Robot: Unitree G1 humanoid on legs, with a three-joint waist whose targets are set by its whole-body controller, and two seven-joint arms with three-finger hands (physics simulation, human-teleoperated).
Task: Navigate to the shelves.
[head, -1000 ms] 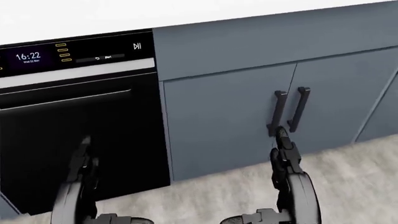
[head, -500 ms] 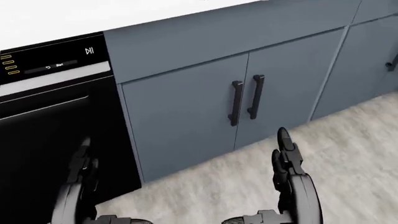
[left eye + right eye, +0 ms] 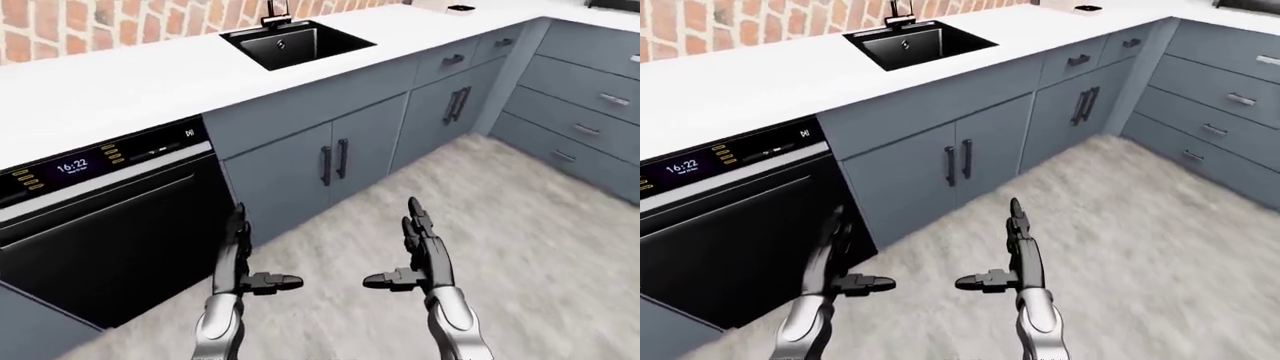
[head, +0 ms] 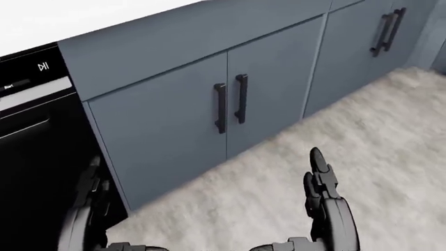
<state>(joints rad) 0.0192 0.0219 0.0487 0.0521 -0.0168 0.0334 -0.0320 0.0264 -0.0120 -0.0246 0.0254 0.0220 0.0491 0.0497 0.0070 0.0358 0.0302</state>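
View swung right; both hands' fingers (image 3: 415,225) spread open, holding nothing.

you're looking down over both hands: your left hand (image 3: 835,266) and right hand (image 3: 1018,259) hang with fingers spread, thumbs pointing toward each other, over the pale floor (image 3: 1140,247). the black oven (image 3: 730,225) sits at left, its clock reading 16:22. grey-blue cabinets (image 3: 940,150) run under the white counter (image 3: 760,75), with the dark sink (image 3: 905,43) at top, below a brick wall (image 3: 740,19)
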